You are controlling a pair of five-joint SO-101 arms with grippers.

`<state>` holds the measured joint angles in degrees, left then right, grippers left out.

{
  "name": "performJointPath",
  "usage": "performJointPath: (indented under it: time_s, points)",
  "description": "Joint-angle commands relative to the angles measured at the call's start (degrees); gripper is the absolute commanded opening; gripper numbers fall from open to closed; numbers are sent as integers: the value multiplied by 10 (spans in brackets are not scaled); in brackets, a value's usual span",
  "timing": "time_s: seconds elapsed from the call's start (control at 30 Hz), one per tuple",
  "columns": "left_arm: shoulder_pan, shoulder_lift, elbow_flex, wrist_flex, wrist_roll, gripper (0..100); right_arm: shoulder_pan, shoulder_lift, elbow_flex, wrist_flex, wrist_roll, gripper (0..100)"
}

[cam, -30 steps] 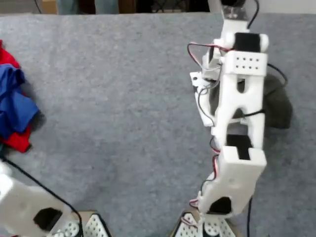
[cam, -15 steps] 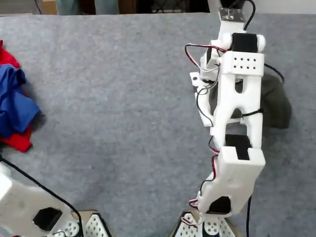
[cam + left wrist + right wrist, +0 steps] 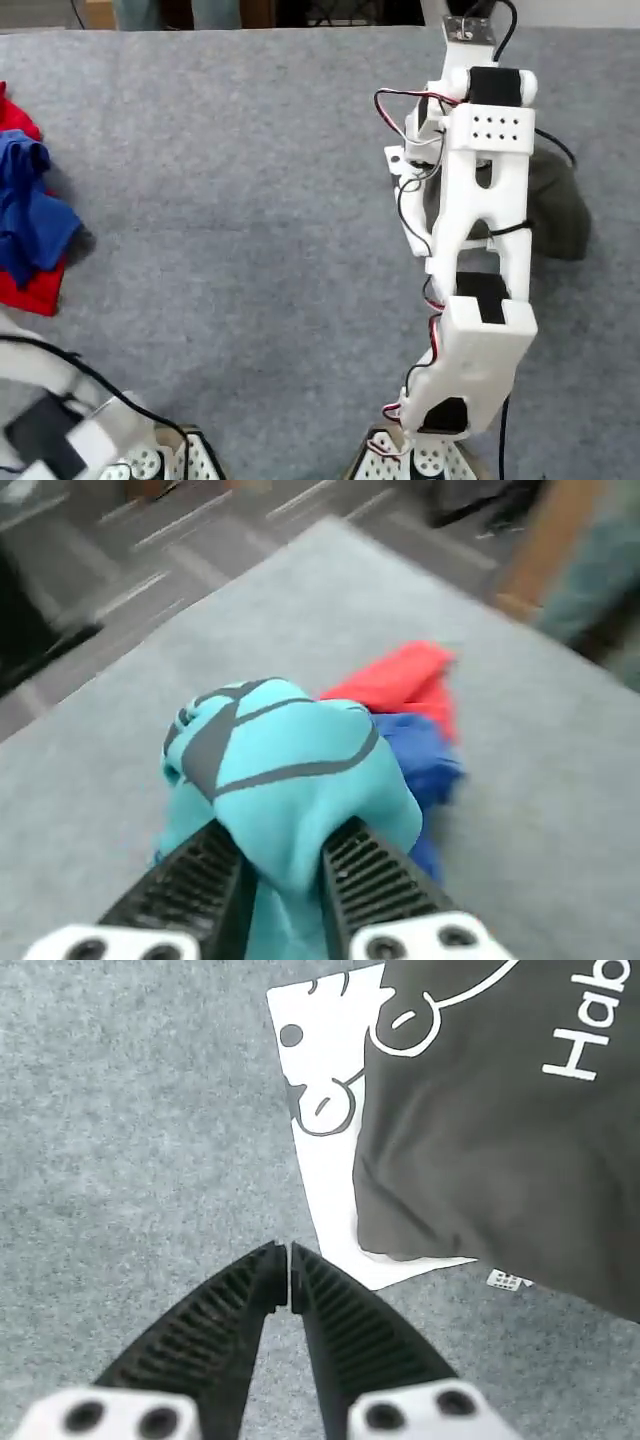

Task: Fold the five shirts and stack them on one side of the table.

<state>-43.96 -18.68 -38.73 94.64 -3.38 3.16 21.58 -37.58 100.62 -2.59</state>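
My left gripper is shut on a turquoise shirt with grey lines, bunched between its fingers and held off the table. Just beyond it lie a red shirt and a blue shirt, crumpled together at the table's left edge, the red shirt under the blue shirt. My right gripper is shut on nothing, above bare table beside a dark grey shirt lying on a white printed shirt. The right arm covers part of the dark grey shirt.
Grey carpet-like cloth covers the table, with a wide bare stretch in the middle. The left arm is raised high at the near left corner. Both arm bases stand at the near edge. Floor lies beyond the far edge.
The left arm has pulled back toward the near left corner, and the red and blue pile shifted a little. The right arm has held still for the last half second.
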Motion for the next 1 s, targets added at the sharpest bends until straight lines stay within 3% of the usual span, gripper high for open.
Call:
performJointPath:
  time_s: [0.0, 0.1, 0.2, 0.33, 0.43, 0.5, 0.6, 0.77, 0.97]
  points:
    - [193, -64, -26, 47, 5, 29, -6, -36, -1, -1, 1, 18]
    - [349, -79, 25, 61, 6, 29, -5, -36, -5, -1, 1, 18]
    - [454, -75, 139, 55, 6, 30, -5, -37, -5, 0, 4, 18]
    - [538, -40, 364, -22, 6, 54, -4, -37, -5, 3, 4, 18]
    - [561, -18, 487, -41, 6, 195, -4, -37, -2, 3, 4, 19]
    - [551, -17, 534, -40, 28, 263, -5, -37, 0, 3, 5, 28]
    - [473, -27, 548, -37, 36, 264, -7, -37, 0, 4, 24, 107]
    - [313, -38, 559, -40, -42, 263, -54, -34, 0, 5, 69, 242]
    - [212, -36, 646, -82, -104, 263, -175, 20, 56, -29, 65, 240]
